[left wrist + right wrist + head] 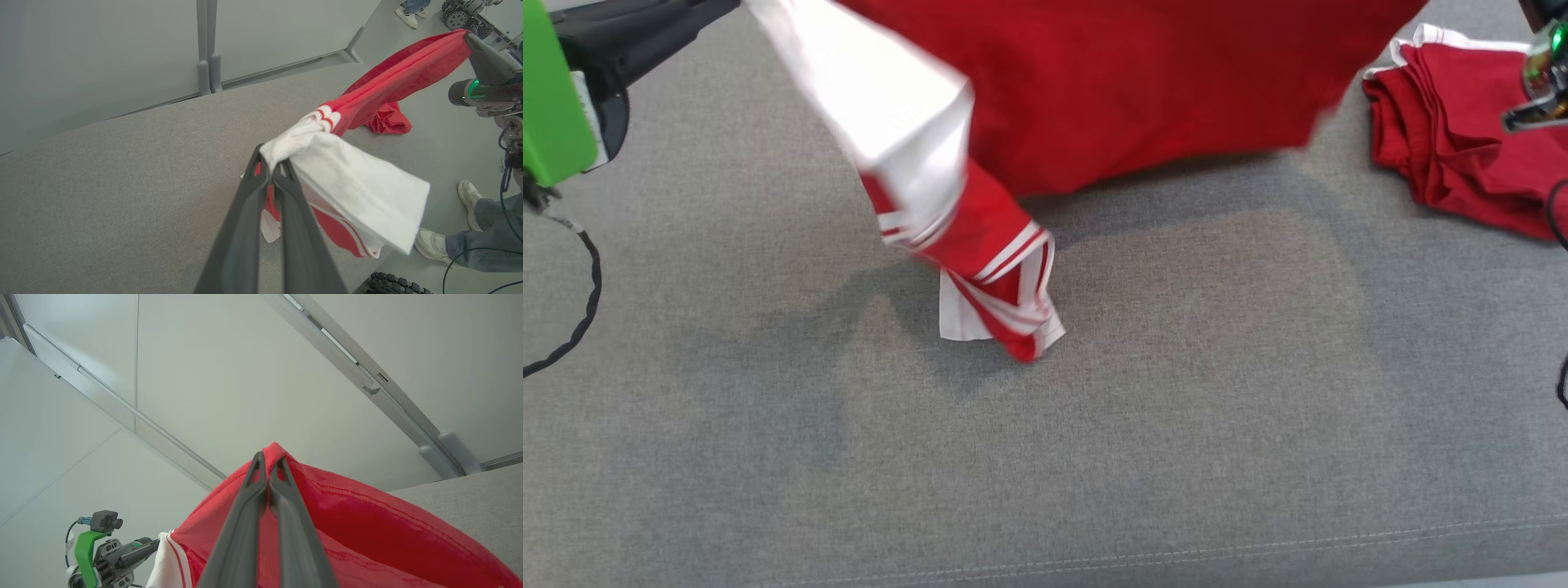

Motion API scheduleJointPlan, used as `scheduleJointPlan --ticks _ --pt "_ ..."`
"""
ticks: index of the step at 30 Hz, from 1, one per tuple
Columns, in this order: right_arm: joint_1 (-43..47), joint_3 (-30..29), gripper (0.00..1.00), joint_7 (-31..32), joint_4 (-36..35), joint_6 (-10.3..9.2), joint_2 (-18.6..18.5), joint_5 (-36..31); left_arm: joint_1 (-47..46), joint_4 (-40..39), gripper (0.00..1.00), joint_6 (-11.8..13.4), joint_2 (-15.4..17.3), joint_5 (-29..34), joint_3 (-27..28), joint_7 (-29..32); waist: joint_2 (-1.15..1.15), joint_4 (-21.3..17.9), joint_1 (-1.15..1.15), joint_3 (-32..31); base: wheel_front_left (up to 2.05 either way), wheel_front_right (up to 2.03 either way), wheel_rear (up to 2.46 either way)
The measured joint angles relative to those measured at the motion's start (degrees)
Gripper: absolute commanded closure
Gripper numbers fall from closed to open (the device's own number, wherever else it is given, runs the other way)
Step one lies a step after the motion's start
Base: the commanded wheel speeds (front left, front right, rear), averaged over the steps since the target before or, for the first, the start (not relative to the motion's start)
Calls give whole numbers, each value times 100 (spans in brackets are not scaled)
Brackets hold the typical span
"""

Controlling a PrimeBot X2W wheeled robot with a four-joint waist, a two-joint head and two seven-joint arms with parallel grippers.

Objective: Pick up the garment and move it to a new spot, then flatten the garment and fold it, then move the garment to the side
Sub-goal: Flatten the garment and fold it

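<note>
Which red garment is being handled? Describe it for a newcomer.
Over the grey cushioned surface, the garment hangs stretched between the left gripper and right gripper. Unlike the crumpled red heap lying at the right, it has a white striped sleeve dangling.

Grey fabric-covered bench (1176, 457): a crumpled red cloth with white trim (1454, 122) lies at far right, stitched seam along near edge.

surface: grey fabric (1176, 425) | right: folded red pile (1445, 122) | floor: white sneaker (433, 245)
</note>
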Motion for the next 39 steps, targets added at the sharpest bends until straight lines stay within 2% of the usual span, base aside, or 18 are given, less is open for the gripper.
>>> scheduleJointPlan --ticks 3,8,13,16,18,23,24,27,28,30,33,35,39 --pt "207 -49 100 182 -99 -1 -181 25 11 -112 100 0 4 -204 56 109 0 6 0 -132 0 0 0" --pt "415 -118 100 385 -552 -2 -232 218 199 -411 100 8 -25 -480 52 357 0 26 0 -261 0 0 0" --pt "591 -140 100 423 -792 -198 -268 148 443 -573 100 13 327 -444 1 580 0 20 0 -176 0 0 0" --pt "582 -137 100 267 -867 -323 -258 -160 471 -586 100 -43 628 -210 27 578 0 -4 0 -89 0 0 0" --pt "525 -38 100 148 -902 -369 -224 -426 470 -565 100 -63 705 -148 98 545 0 -24 0 -16 0 0 0" --pt "4 296 100 -405 -792 -586 174 -1247 410 -389 100 -256 691 154 223 208 0 -99 0 172 0 0 0" --pt "4 296 100 -405 -792 -586 174 -1247 410 -389 100 -256 691 154 223 208 0 -99 0 172 0 0 0" --pt "-463 411 100 -849 -644 -812 469 -1750 232 -267 100 -434 591 435 193 -55 0 -155 0 256 0 0 0" --pt "-628 426 100 -1016 -611 -821 536 -1897 126 -229 100 -523 528 546 182 -202 0 -165 0 279 0 0 0" --pt "-961 396 100 -1393 -497 -964 692 -2179 -137 -147 100 -736 357 911 182 -657 0 -176 0 293 0 0 0" --pt "-1332 348 100 -1715 -513 -1122 851 -2369 -683 -138 100 -912 132 1428 285 -1290 0 -140 0 268 0 0 0" --pt "-1485 464 100 -1842 -561 -1071 914 -2402 -1029 -279 100 -1062 145 1824 289 -1679 0 -104 0 265 0 0 0" --pt "-1224 928 100 -1862 -621 -873 940 -2546 -1039 -514 100 -1103 130 2119 226 -2147 0 -79 0 215 0 0 0"
